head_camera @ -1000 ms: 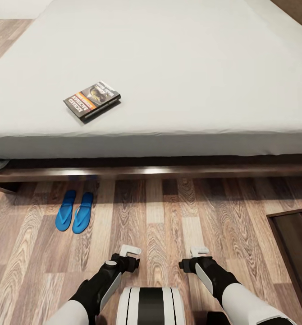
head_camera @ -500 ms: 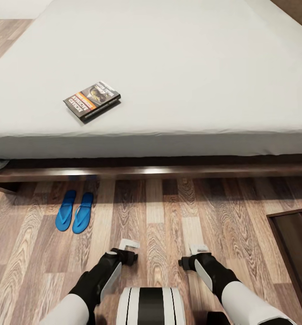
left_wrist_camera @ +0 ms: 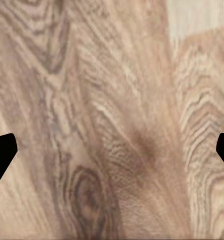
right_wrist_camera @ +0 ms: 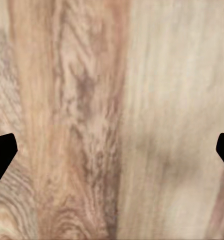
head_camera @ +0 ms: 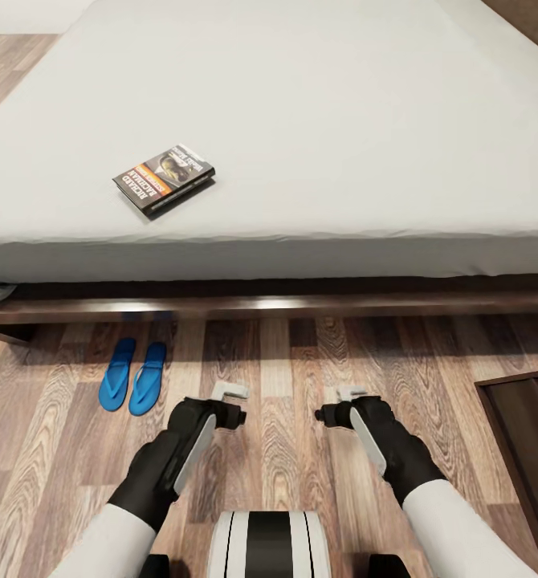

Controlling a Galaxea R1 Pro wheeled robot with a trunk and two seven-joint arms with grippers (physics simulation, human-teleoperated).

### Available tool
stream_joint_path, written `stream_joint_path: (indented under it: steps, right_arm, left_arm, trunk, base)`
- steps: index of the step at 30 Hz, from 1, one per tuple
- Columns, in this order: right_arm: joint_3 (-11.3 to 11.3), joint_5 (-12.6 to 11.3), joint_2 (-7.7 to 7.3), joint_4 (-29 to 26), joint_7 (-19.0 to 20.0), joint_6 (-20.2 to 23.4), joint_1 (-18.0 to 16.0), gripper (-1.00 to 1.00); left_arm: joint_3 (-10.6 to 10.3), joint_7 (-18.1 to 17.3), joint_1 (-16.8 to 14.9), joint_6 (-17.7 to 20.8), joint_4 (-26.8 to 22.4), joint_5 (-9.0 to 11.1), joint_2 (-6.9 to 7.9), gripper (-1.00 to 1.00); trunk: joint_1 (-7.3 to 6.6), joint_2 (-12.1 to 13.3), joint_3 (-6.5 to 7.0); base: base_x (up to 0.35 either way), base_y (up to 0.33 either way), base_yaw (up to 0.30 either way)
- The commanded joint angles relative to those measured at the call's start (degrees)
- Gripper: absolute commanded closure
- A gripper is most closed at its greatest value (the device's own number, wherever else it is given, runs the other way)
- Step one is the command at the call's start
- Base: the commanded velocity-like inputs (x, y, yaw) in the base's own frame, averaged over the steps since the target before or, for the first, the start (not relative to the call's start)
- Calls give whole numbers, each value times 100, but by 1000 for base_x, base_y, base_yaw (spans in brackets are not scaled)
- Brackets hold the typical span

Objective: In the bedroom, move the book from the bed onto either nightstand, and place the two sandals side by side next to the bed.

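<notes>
The book [head_camera: 164, 178] lay on the bed [head_camera: 317, 120] near its front edge, the two sandals [head_camera: 132, 376] paired on the floor beside it. Both the left gripper [head_camera: 230, 392] and the right gripper [head_camera: 349, 394] were spread wide, empty. The book would best be pinched across its spine.

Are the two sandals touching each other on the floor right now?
Cannot tell. In the head view the left sandal and right sandal lie side by side, nearly meeting at the toes; no clear gap or contact shows there.

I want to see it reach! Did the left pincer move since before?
Yes. The left pincer went forward, toward the bed, and now sits about level with the sandals, which stayed put.
</notes>
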Motion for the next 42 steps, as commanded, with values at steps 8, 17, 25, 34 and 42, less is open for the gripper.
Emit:
stream_joint_path:
  steps: [8, 17, 25, 34, 42]
  right_arm:
    - [-351, -40, -74, -1508, -167, 1165, 1, -100]
    - [-629, 0, -85, -2965, -386, 1539, 2, -100]
    - [-813, 55, -68, -3224, -733, 1539, -105, -100]
    - [-849, 57, -98, -3172, -849, 1539, -355, -100]
    - [-830, 39, -102, -3231, -854, 1539, -375, -100]
  left_arm:
    - [1, 60, -320, 489, -864, 60, -1, -100]
    - [13, 61, -1042, 584, -1021, 103, -51, -100]
    - [20, 54, -2563, 604, -479, 169, -262, -100]
    - [-60, 2, -2722, 581, -427, 166, -222, -100]
    - [-46, -1, -2729, 576, -415, 168, -213, -100]
  trunk:
    - [-1, -1, -4]
    - [-1, -1, -4]
    - [-1, -1, -4]
    - [-13, 5, 107]
    - [-34, 16, 284]
  base:
    - [0, 0, 0]
    - [0, 0, 0]
    - [0, 0, 0]
    - [0, 0, 0]
    - [0, 0, 0]
